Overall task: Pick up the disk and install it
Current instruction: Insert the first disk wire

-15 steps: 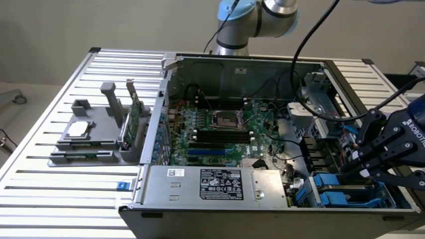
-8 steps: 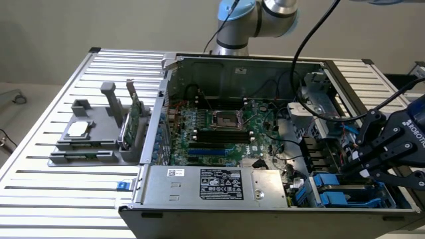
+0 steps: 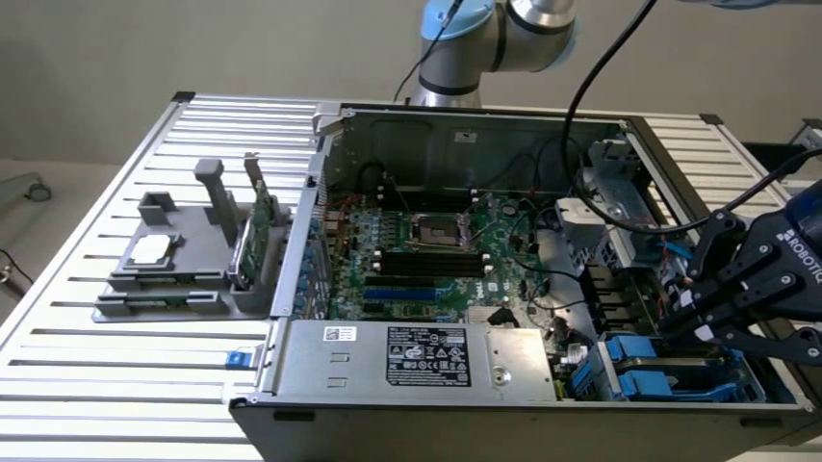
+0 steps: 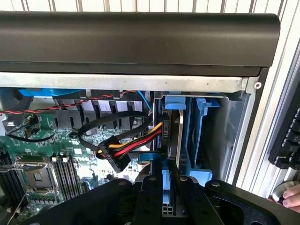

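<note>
Black links of our tool (image 4: pixel 166 194) fill the near edge of the wrist view, its fingers (image 4: pixel 151 187) drawn close together and clamped on the blue-framed disk (image 4: pixel 174 136), which stands on edge in the blue bay (image 4: pixel 199 136) at the corner of the open case (image 3: pixel 514 409). From the exterior view we see the tool (image 3: pixel 687 322) at the case's right end, beside the power supply (image 3: pixel 424 358) and past the motherboard (image 3: pixel 424 260), while a grey fixture (image 3: pixel 180 265) sits on the slatted tabletop (image 3: pixel 115 366) right beside the case. At the wrist view's edge, outside the case, we see a person's fingers (image 4: pixel 293 197).
</note>
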Robot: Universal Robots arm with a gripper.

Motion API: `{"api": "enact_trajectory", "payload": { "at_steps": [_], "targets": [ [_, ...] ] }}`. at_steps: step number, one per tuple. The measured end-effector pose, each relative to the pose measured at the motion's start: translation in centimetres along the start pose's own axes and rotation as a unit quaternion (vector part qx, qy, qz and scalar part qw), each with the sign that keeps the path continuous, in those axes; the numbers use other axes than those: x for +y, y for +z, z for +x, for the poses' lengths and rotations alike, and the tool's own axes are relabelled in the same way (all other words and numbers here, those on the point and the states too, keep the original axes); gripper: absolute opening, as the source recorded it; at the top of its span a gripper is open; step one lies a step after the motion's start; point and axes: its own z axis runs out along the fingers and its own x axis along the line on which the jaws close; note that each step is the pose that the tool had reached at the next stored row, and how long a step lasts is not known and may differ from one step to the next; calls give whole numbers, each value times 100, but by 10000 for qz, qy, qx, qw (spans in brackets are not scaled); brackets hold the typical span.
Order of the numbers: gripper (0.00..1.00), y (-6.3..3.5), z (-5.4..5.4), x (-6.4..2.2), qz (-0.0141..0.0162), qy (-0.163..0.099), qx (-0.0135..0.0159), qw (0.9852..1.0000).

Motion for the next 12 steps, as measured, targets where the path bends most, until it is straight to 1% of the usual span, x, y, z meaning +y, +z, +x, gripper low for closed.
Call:
{"api": "enact_trajectory", "payload": {
  "at_steps": [12],
  "targets": [
    [16, 9, 2, 33, 0, 0, 3, 10000]
  ]
}}
